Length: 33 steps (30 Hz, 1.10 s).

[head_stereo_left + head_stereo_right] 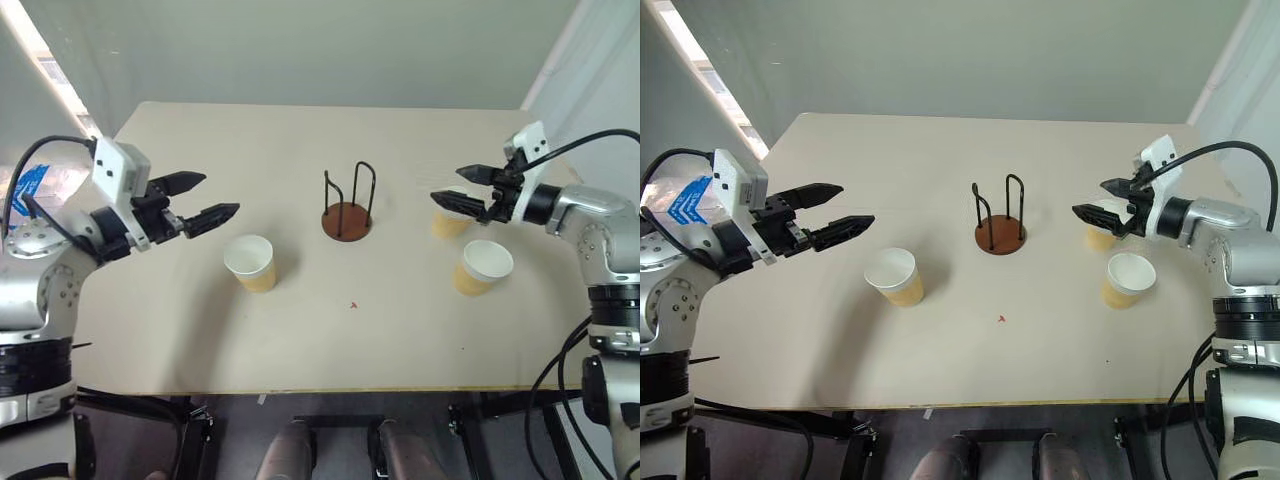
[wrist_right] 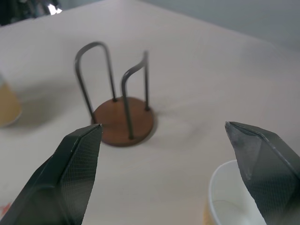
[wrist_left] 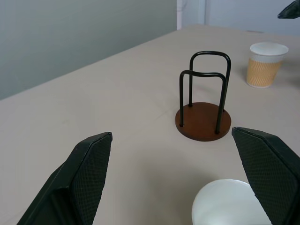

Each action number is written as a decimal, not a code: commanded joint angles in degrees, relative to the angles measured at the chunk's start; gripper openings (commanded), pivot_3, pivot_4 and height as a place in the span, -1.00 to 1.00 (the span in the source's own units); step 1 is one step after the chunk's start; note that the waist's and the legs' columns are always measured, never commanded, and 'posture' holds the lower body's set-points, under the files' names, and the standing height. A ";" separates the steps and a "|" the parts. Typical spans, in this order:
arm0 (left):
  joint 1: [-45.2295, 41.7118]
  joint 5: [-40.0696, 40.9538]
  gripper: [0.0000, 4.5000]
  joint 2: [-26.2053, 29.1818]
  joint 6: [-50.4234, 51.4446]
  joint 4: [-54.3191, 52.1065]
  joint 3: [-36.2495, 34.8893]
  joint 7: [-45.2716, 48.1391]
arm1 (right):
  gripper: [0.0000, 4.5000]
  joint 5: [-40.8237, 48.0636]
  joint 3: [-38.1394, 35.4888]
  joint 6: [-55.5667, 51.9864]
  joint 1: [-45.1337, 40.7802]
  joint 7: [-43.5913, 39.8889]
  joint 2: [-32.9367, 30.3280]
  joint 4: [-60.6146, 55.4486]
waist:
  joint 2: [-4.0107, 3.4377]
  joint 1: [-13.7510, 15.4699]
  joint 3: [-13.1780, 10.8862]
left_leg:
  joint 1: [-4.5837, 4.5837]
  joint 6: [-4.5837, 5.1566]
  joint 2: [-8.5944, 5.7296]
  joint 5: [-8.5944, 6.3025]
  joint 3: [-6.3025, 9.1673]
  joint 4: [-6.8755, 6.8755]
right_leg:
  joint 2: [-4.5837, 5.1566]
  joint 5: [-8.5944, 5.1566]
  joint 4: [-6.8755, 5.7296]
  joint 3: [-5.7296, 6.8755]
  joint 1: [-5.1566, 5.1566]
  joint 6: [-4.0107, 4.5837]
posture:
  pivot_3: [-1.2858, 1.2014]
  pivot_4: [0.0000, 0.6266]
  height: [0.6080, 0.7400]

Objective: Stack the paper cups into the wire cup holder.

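Silver-grey jointed arms — black cables looping; white wrist blocks; each hand [image 1: 208, 200] has black pointed textured fingers.

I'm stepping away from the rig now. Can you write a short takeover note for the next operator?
Left gripper: open, holding nothing, beside the left tan paper cup.
Right gripper: open, holding nothing, over the far right paper cup.
Near right paper cup stands upright, as do the others.
Wire cup holder with round reddish-brown base: mid-table, no cup inside.
Done: nothing stacked.
Left: all three cups.
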<state>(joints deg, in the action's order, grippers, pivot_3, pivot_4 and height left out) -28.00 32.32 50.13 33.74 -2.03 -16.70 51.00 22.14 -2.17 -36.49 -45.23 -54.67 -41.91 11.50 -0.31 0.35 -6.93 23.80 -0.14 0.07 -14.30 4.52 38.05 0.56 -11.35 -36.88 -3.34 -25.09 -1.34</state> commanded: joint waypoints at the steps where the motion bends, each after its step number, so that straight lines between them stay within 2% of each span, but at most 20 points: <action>1: -1.10 -0.19 1.00 0.72 -0.77 -1.26 -0.19 0.34 | 0.97 -1.04 0.07 1.60 -0.98 -0.73 -0.98 -1.21 | 0.00 -0.02 0.00 | 0.00 0.00 0.00 0.00 0.00 0.00 | 0.00 0.00 0.00 -0.01 0.00 0.00 | 0.03 -0.52 1.00; 10: -0.94 0.56 1.00 0.20 0.52 -2.65 0.11 0.20 | 0.97 -0.70 -0.49 1.07 0.50 -0.31 -0.28 -2.76 | 0.00 0.02 0.00 | 0.00 0.00 0.01 0.00 0.00 0.00 | 0.00 0.00 0.00 0.00 0.00 0.00 | 0.03 -0.52 1.00; 18: -3.67 0.23 1.00 0.30 1.12 -1.63 3.35 2.52 | 0.97 2.74 -0.14 -3.80 2.59 -7.27 -5.30 -8.57 | 0.03 0.12 0.00 | 0.06 -0.02 0.00 0.01 0.00 0.00 | -0.01 0.00 0.04 0.01 0.00 0.01 | 0.03 -0.52 1.00; 33: -15.76 -7.53 1.00 -7.44 -2.48 10.92 16.02 6.14 | 0.97 4.50 -0.71 -8.68 4.99 -6.95 -6.49 -14.29 | 0.03 0.13 -0.01 | 0.08 0.05 0.00 0.09 -0.01 0.05 | 0.01 0.09 0.07 0.00 0.00 -0.10 | 0.03 -0.52 1.00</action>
<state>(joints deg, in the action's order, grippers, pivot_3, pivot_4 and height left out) -41.74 25.56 43.19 32.61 8.21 -0.78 57.00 25.53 -1.34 -44.60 -40.22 -61.47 -47.24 -0.47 -0.28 0.47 -6.94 23.89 -0.10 0.07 -14.20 4.51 38.10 0.57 -11.26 -36.80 -3.33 -25.10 -1.45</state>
